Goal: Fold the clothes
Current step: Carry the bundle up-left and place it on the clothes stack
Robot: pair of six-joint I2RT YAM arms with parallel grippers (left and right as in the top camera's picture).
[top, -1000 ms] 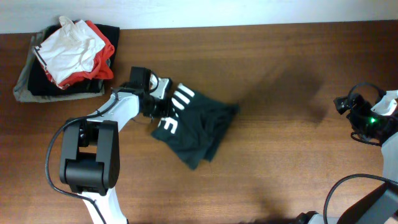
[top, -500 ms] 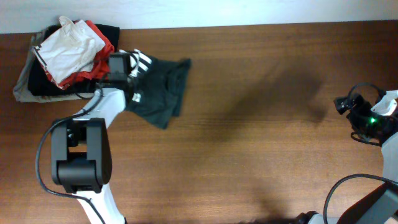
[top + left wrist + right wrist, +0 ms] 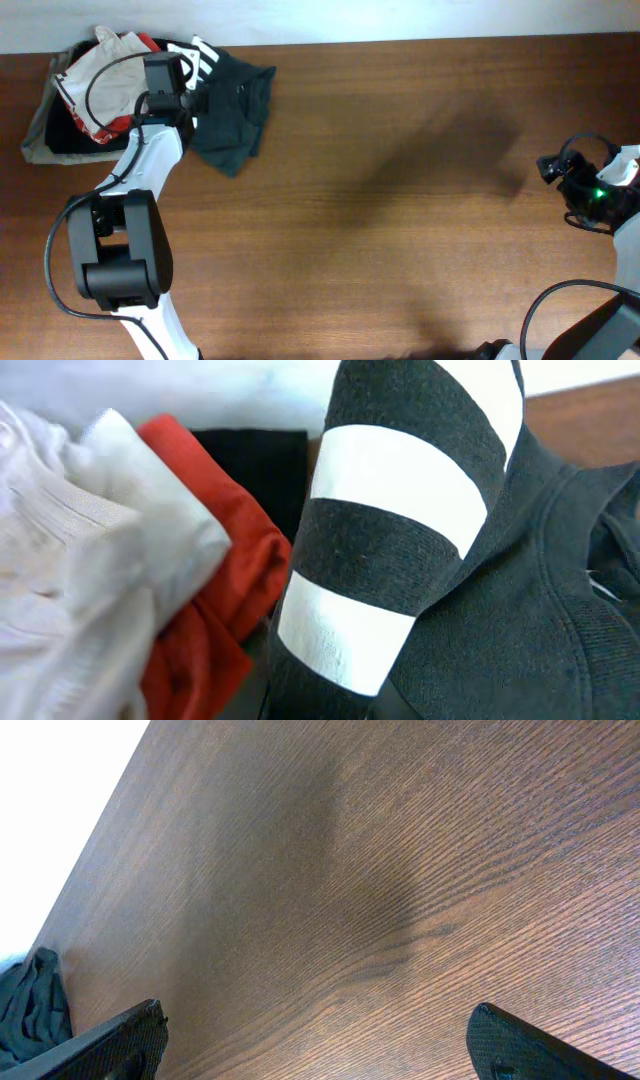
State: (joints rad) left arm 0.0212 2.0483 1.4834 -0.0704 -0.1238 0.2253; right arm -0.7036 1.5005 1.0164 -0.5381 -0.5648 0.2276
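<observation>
Wooden table (image 3: 400,220), dark T-shirt (image 3: 236,108) in left pincer (image 3: 191,99)

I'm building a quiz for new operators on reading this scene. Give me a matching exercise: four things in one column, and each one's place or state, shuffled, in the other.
Column 1
1. dark T-shirt
2. white and red garment
3. grey-khaki garment
4. right gripper

Column 2
A. open above bare table
B. bottom of the pile, far left
C. bunched, clamped in the left gripper
D. top of the pile

Pairs: 1-C, 2-D, 3-B, 4-A
</observation>
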